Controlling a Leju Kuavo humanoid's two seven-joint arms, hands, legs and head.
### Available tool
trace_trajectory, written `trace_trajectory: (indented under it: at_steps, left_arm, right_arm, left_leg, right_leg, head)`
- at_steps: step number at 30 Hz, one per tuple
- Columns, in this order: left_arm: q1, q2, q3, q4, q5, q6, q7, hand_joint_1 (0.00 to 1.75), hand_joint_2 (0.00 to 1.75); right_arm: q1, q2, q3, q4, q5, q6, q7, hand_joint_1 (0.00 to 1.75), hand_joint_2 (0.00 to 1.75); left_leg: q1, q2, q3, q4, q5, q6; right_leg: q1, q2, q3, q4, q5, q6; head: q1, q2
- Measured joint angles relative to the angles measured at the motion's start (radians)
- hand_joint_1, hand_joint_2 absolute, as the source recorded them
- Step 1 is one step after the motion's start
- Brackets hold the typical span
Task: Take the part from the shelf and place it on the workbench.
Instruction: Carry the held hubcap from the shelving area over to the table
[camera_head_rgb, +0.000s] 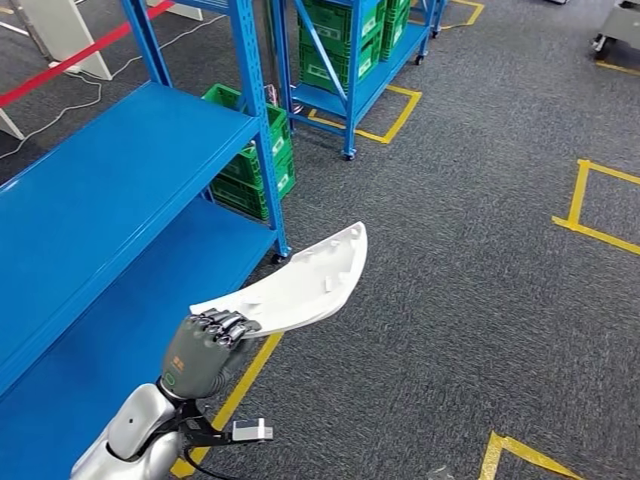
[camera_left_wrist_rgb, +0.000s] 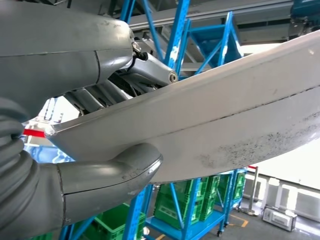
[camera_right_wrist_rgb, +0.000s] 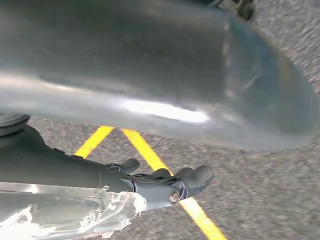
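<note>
The part (camera_head_rgb: 302, 285) is a long, curved white plastic panel. My left hand (camera_head_rgb: 200, 352) grips it at its near end, fingers curled over the top edge, and holds it out over the grey carpet just right of the blue shelf (camera_head_rgb: 113, 190). In the left wrist view the panel (camera_left_wrist_rgb: 234, 115) runs across the picture, with my thumb (camera_left_wrist_rgb: 109, 175) pressed on one face and my fingers (camera_left_wrist_rgb: 113, 95) on the other. My right hand (camera_right_wrist_rgb: 151, 185) hangs over the floor with its dark fingers stretched out and nothing in them.
The blue shelf's two bare boards fill the left side. Green crates (camera_head_rgb: 264, 170) stand behind its upright, and a second blue rack (camera_head_rgb: 340, 50) with green crates stands farther back. Yellow tape lines (camera_head_rgb: 596, 205) mark the carpet (camera_head_rgb: 468, 300).
</note>
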Motion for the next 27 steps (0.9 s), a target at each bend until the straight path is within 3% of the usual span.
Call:
trace_trajectory:
  at_steps: [2, 3, 5, 6, 7, 8, 9, 11, 13, 15, 16, 18, 20, 22, 23, 24, 27]
  left_arm:
    - [0.016, -0.003, 0.026, -0.017, 0.004, 0.001, -0.011, 1.75, 1.75]
    - [0.023, -0.003, 0.036, -0.023, 0.008, 0.001, -0.015, 1.75, 1.75]
    - [0.044, -0.004, 0.057, -0.03, 0.019, 0.002, -0.028, 1.75, 1.75]
    - [0.055, -0.004, 0.069, -0.033, 0.023, 0.003, -0.035, 1.75, 1.75]
    - [0.065, -0.003, 0.079, -0.035, 0.027, 0.003, -0.041, 1.75, 1.75]
    - [0.072, -0.003, 0.088, -0.037, 0.029, 0.003, -0.047, 1.75, 1.75]
    - [0.078, -0.003, 0.096, -0.041, 0.03, 0.003, -0.054, 1.75, 1.75]
    - [0.085, -0.005, 0.114, -0.049, 0.033, 0.003, -0.077, 1.75, 1.75]
    - [0.094, -0.014, 0.13, -0.056, 0.036, 0.003, -0.102, 1.75, 1.75]
    - [0.098, -0.022, 0.139, -0.06, 0.039, 0.003, -0.115, 1.75, 1.75]
    - [0.098, -0.026, 0.142, -0.062, 0.042, 0.003, -0.118, 1.75, 1.75]
    - [0.098, -0.033, 0.146, -0.069, 0.052, 0.003, -0.126, 1.75, 1.75]
    - [0.1, -0.04, 0.149, -0.075, 0.066, 0.003, -0.138, 1.75, 1.75]
    - [0.103, -0.046, 0.152, -0.079, 0.077, 0.003, -0.15, 1.75, 1.75]
    - [0.104, -0.05, 0.154, -0.082, 0.081, 0.003, -0.155, 1.75, 1.75]
    - [0.105, -0.054, 0.155, -0.087, 0.084, 0.003, -0.159, 1.75, 1.75]
    - [0.105, -0.062, 0.158, -0.103, 0.083, 0.003, -0.165, 1.75, 1.75]
  right_arm:
    - [0.002, 0.0, -0.001, 0.0, 0.0, -0.002, 0.004, 0.0, 0.0]
    - [0.001, 0.001, -0.002, 0.0, 0.0, -0.003, 0.006, 0.0, 0.0]
    - [-0.002, 0.004, -0.003, 0.0, 0.002, -0.005, 0.016, 0.0, 0.0]
    - [-0.002, 0.007, -0.003, 0.0, 0.004, -0.006, 0.023, 0.0, 0.0]
    - [0.0, 0.009, -0.003, 0.0, 0.006, -0.006, 0.03, 0.0, 0.0]
    - [0.002, 0.011, -0.004, 0.0, 0.007, -0.006, 0.035, 0.0, 0.0]
    - [0.003, 0.014, -0.004, 0.0, 0.009, -0.007, 0.039, 0.0, 0.0]
    - [0.003, 0.018, -0.004, 0.0, 0.013, -0.009, 0.051, 0.0, 0.0]
    - [0.002, 0.022, -0.004, 0.0, 0.016, -0.014, 0.065, 0.0, 0.0]
    - [0.006, 0.024, -0.004, 0.0, 0.017, -0.016, 0.076, 0.0, 0.0]
    - [0.009, 0.025, -0.004, 0.0, 0.017, -0.017, 0.081, 0.0, 0.0]
    - [0.011, 0.026, -0.004, 0.0, 0.017, -0.021, 0.086, 0.0, 0.0]
    - [0.008, 0.027, -0.005, 0.0, 0.014, -0.024, 0.088, 0.0, 0.0]
    - [0.007, 0.027, -0.006, 0.0, 0.01, -0.027, 0.088, 0.0, 0.0]
    - [0.008, 0.027, -0.007, 0.0, 0.007, -0.028, 0.088, 0.0, 0.0]
    - [0.009, 0.027, -0.009, 0.0, 0.002, -0.03, 0.087, 0.0, 0.0]
    - [0.006, 0.027, -0.017, 0.0, -0.011, -0.032, 0.083, 0.0, 0.0]
  left_leg:
    - [0.004, -0.027, -0.009, 0.022, -0.021, -0.01]
    - [0.006, -0.049, -0.026, 0.06, -0.045, -0.013]
    - [0.006, -0.078, -0.087, 0.185, -0.105, -0.015]
    - [0.006, -0.082, -0.116, 0.24, -0.121, -0.016]
    - [0.007, -0.084, -0.133, 0.268, -0.119, -0.017]
    - [0.007, -0.084, -0.133, 0.258, -0.098, -0.018]
    - [0.009, -0.087, -0.115, 0.213, -0.063, -0.019]
    - [0.019, -0.125, -0.058, 0.087, -0.002, -0.025]
    - [0.025, -0.16, -0.027, 0.018, 0.015, -0.023]
    - [0.024, -0.153, -0.026, 0.014, 0.014, -0.008]
    - [0.023, -0.143, -0.025, 0.013, 0.015, -0.001]
    - [0.023, -0.121, -0.023, 0.01, 0.017, 0.012]
    - [0.018, -0.097, -0.022, 0.01, 0.016, 0.019]
    - [0.013, -0.073, -0.022, 0.01, 0.015, 0.021]
    - [0.011, -0.062, -0.021, 0.01, 0.014, 0.022]
    - [0.009, -0.052, -0.019, 0.01, 0.013, 0.022]
    - [0.003, -0.029, -0.012, 0.011, 0.007, 0.015]
  right_leg:
    - [-0.004, 0.018, 0.002, -0.008, 0.005, -0.011]
    - [-0.006, 0.027, 0.003, -0.011, 0.008, -0.016]
    - [-0.007, 0.047, 0.003, -0.012, 0.009, -0.022]
    - [-0.007, 0.059, 0.004, -0.012, 0.008, -0.023]
    - [-0.008, 0.072, 0.004, -0.012, 0.009, -0.023]
    - [-0.009, 0.084, 0.005, -0.012, 0.009, -0.022]
    - [-0.011, 0.096, 0.005, -0.011, 0.01, -0.02]
    - [-0.013, 0.119, 0.001, -0.005, 0.009, -0.01]
    - [-0.013, 0.139, -0.009, 0.002, 0.01, 0.004]
    - [-0.017, 0.156, -0.018, -0.002, 0.014, 0.016]
    - [-0.017, 0.149, -0.021, 0.002, 0.012, 0.021]
    - [-0.015, 0.105, -0.049, 0.057, -0.022, 0.028]
    - [-0.014, 0.056, -0.107, 0.184, -0.087, 0.033]
    - [-0.015, 0.043, -0.149, 0.278, -0.12, 0.034]
    - [-0.015, 0.041, -0.144, 0.273, -0.11, 0.032]
    - [-0.014, 0.038, -0.118, 0.229, -0.085, 0.029]
    - [-0.004, -0.007, -0.011, 0.044, -0.016, 0.013]
  head:
    - [-0.002, 0.0]
    - [-0.005, 0.0]
    - [-0.008, 0.0]
    - [-0.009, 0.0]
    - [-0.009, 0.0]
    - [-0.009, 0.0]
    - [-0.009, 0.0]
    - [-0.013, 0.0]
    - [-0.016, 0.0]
    - [-0.016, 0.0]
    - [-0.016, 0.0]
    - [-0.01, 0.0]
    - [-0.005, 0.0]
    - [-0.005, 0.0]
    - [-0.005, 0.0]
    - [-0.005, 0.0]
    - [-0.005, 0.0]
